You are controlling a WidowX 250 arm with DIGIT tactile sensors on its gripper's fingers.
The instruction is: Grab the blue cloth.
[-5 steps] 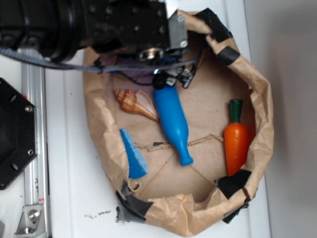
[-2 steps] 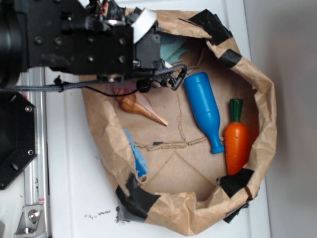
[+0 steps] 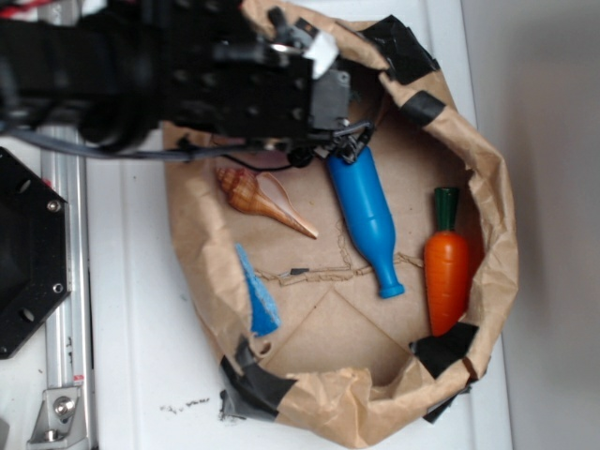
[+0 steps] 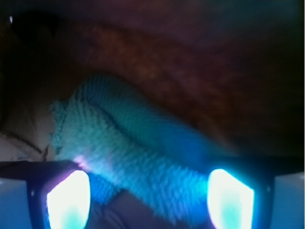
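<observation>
The blue cloth fills the middle of the wrist view, a fuzzy pale teal terry fold lying on brown paper. My gripper is open right over it. The cloth's near part lies between the two wide-apart fingers, which glow brightly at the bottom corners. In the exterior view the black arm reaches over the back of the paper bag and covers both the cloth and the fingers.
Inside the brown paper bag lie a glossy blue bottle, an orange carrot, a striped seashell and a bright blue sponge. The bag's crumpled walls rise all around. A metal rail runs along the left.
The arm has shifted right over the bag's back, covering the cloth corner seen 0.4 s ago. The blue bottle was knocked right, then swung slightly back left.
</observation>
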